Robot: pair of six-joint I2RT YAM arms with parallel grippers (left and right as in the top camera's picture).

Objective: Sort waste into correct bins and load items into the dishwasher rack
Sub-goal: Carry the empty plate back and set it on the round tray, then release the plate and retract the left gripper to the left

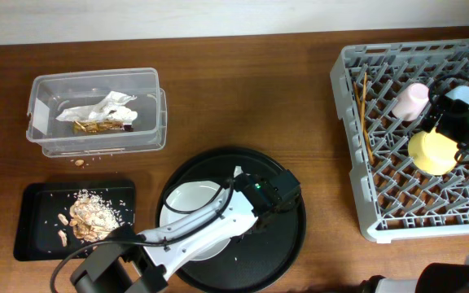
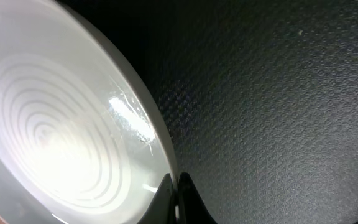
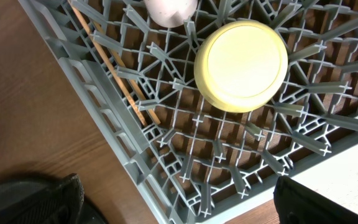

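Observation:
The white plate (image 1: 187,203) (image 2: 61,124) lies on the large round black tray (image 1: 291,244). My left gripper (image 1: 255,213) (image 2: 176,186) is shut on the plate's right rim. In the dishwasher rack (image 1: 357,195) (image 3: 104,106) lie the chopsticks (image 1: 362,114) (image 3: 120,81), the pink cup (image 1: 411,101) (image 3: 169,9), the light-blue cup (image 1: 462,95) and the upturned yellow bowl (image 1: 432,151) (image 3: 241,65). My right gripper (image 1: 456,122) (image 3: 182,205) hangs open and empty above the rack. The snack wrapper (image 1: 100,112) is in the clear tub (image 1: 43,89). Food scraps (image 1: 92,216) sit in the shallow black tray (image 1: 35,236).
A few crumbs (image 1: 80,161) lie on the wooden table between the tub and the shallow tray. The round tray's textured black floor (image 2: 278,112) fills the right of the left wrist view. The left arm reaches in from the bottom edge.

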